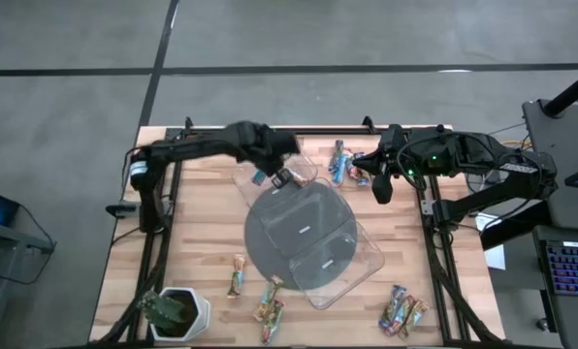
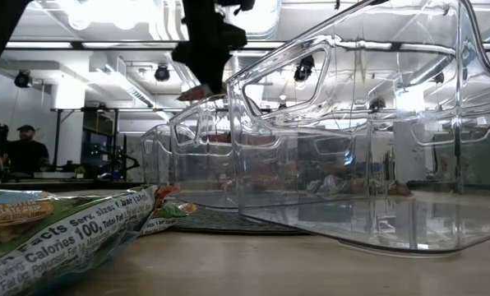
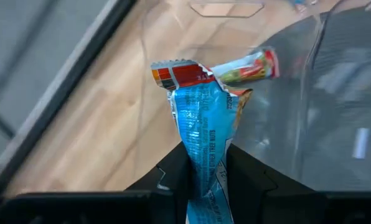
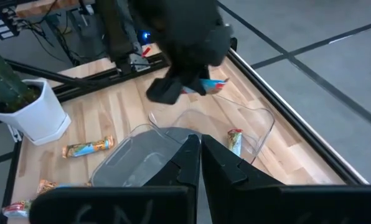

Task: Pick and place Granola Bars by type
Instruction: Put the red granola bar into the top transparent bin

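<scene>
Your left gripper (image 3: 207,171) pinches a blue granola bar (image 3: 201,134) above the far clear tray (image 1: 289,179), where a green bar (image 3: 248,67) lies; release there mixes types, while the right gripper (image 4: 200,155) waits pressed together beside that tray.

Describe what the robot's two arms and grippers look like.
Both arms are dark, jointed and tubular. The left gripper has two black angular fingers; the right gripper has matching black wedge-shaped fingers. A small green light glows on the right arm, and black cables trail from it.
</scene>
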Action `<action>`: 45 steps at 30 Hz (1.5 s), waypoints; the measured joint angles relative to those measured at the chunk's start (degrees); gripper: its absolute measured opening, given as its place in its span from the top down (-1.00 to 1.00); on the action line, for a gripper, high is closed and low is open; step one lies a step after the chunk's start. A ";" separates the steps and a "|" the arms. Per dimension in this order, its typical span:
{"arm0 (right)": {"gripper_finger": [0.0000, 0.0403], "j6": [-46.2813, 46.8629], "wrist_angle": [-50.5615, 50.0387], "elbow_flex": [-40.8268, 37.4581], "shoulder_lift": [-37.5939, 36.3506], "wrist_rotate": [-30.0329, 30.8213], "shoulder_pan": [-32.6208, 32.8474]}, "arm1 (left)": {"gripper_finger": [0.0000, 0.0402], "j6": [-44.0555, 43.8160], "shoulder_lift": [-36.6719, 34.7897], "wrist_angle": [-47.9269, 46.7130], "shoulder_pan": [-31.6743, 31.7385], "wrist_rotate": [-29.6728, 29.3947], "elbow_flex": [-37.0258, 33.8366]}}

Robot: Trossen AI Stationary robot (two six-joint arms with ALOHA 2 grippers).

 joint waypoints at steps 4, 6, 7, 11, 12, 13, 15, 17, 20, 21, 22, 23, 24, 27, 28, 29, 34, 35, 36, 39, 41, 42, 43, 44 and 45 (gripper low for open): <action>0.96 0.28 0.00 0.00 0.00 0.01 0.00 | 0.66 3.11 0.00 2.48 3.76 7.81 -0.23; 0.96 0.29 0.00 0.00 0.00 -0.01 0.00 | 0.66 3.74 0.00 2.69 4.63 8.10 -0.72; 0.96 0.30 0.00 0.00 0.00 0.01 0.00 | 0.66 4.24 0.00 2.66 4.97 8.27 -1.02; 0.96 0.47 -0.02 0.00 0.00 0.01 0.00 | 0.65 5.16 0.00 2.85 5.68 10.16 -2.56; 0.96 0.48 -0.02 0.00 0.00 0.01 0.00 | 0.65 5.18 0.10 3.35 5.69 10.72 -3.09; 0.96 0.48 -0.02 0.00 0.00 0.01 0.00 | 0.63 5.22 0.19 3.98 5.69 11.02 -3.66; 0.96 0.50 -0.02 0.00 0.00 0.01 0.00 | 0.56 5.72 0.28 4.46 5.68 11.18 -4.84; 0.96 0.48 -0.03 0.00 0.00 0.01 -0.01 | 0.46 6.22 0.31 5.60 5.67 11.27 -6.04; 0.96 0.47 -0.04 0.00 0.00 0.01 -0.01 | 0.26 6.08 0.30 6.10 5.67 11.29 -7.87; 0.96 0.43 -0.02 0.00 0.00 0.01 0.00 | 0.20 5.91 0.31 6.15 5.67 11.09 -8.34; 0.96 0.36 -0.04 0.00 0.00 0.01 0.00 | 0.14 5.69 0.31 6.11 5.69 11.02 -8.78; 0.96 0.30 -0.09 0.00 0.00 0.01 0.00 | 0.10 5.34 0.31 5.94 5.69 11.06 -9.12; 0.96 0.28 -0.09 0.00 0.00 0.01 0.00 | 0.06 4.91 0.31 5.45 5.76 11.40 -9.25; 0.96 0.00 -0.09 0.00 0.00 0.01 0.00 | 0.05 4.71 0.31 4.18 6.04 14.75 -9.34; 0.96 -0.03 -0.09 0.00 0.00 0.01 0.00 | 0.06 4.60 0.31 4.28 6.04 15.02 -9.32; 0.96 -0.06 -0.09 0.00 0.00 0.01 0.00 | 0.08 4.25 0.31 4.00 6.04 15.18 -9.06; 0.96 -2.19 -0.11 0.00 0.00 0.01 0.00 | 0.26 3.92 -0.92 2.74 5.82 16.94 -4.25; 0.96 -2.70 -0.14 0.00 0.00 0.01 -0.01 | 0.32 3.62 -1.76 3.20 5.57 17.39 -3.11; 0.96 -3.04 -0.18 0.00 -0.05 0.01 -0.02 | 0.39 3.40 -2.85 4.63 5.21 17.48 -1.98; 0.96 -3.90 -0.33 0.00 -0.48 0.01 -0.02 | 0.61 2.84 -7.34 9.67 4.11 17.28 -0.22; 0.96 -4.52 -0.37 0.00 -0.85 0.01 -0.02 | 0.76 1.95 -10.82 13.79 3.38 15.61 -0.10; 0.96 -4.89 -0.35 0.00 -1.11 0.03 -0.02 | 0.84 1.74 -12.74 15.66 2.96 14.56 -0.31; 0.96 -5.21 -0.42 0.00 -1.42 0.01 -0.02 | 0.91 1.61 -14.71 17.58 2.53 13.33 -0.80; 0.96 -5.59 -0.50 0.00 -1.59 0.01 -0.02 | 0.95 1.56 -16.65 19.26 2.03 12.04 -1.33; 0.96 -5.86 -0.45 0.00 -1.78 0.02 -0.02 | 0.97 1.54 -18.64 20.72 1.50 10.92 -1.88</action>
